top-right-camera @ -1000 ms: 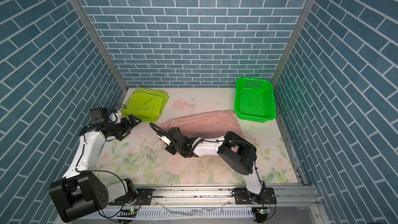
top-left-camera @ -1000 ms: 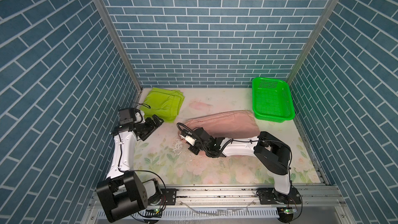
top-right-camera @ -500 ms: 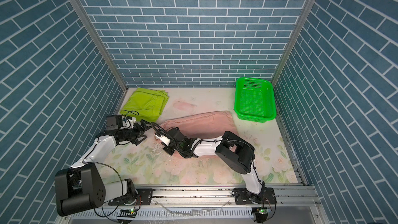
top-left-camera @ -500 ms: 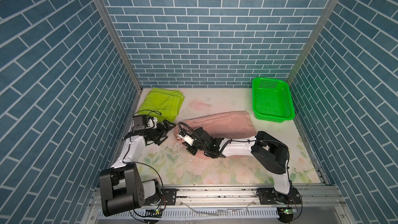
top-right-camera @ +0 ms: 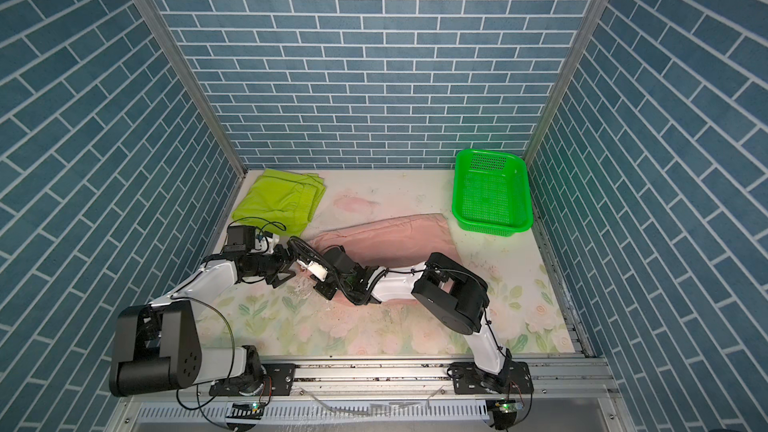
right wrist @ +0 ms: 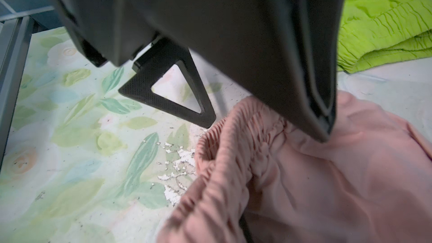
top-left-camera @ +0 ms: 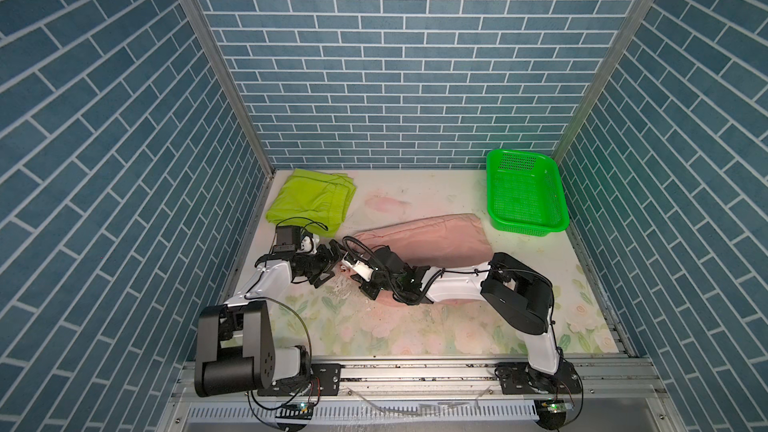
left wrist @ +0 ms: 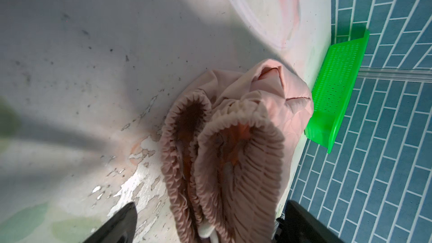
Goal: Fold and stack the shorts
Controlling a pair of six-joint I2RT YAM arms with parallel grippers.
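floral mat [top-left-camera: 415,326], seemingly doubled pink shorts [top-left-camera: 436,238]

A robot test booth: brick-print wall panels [top-left-camera: 374,76], aluminium base rail [top-left-camera: 415,384], floral-print tabletop [top-left-camera: 415,326].

walls: teal brick-pattern panels [top-left-camera: 395,76] | corners: aluminium posts [top-left-camera: 224,72] | floor: worn floral mat [top-left-camera: 415,326] | front: metal rail [top-left-camera: 415,371]
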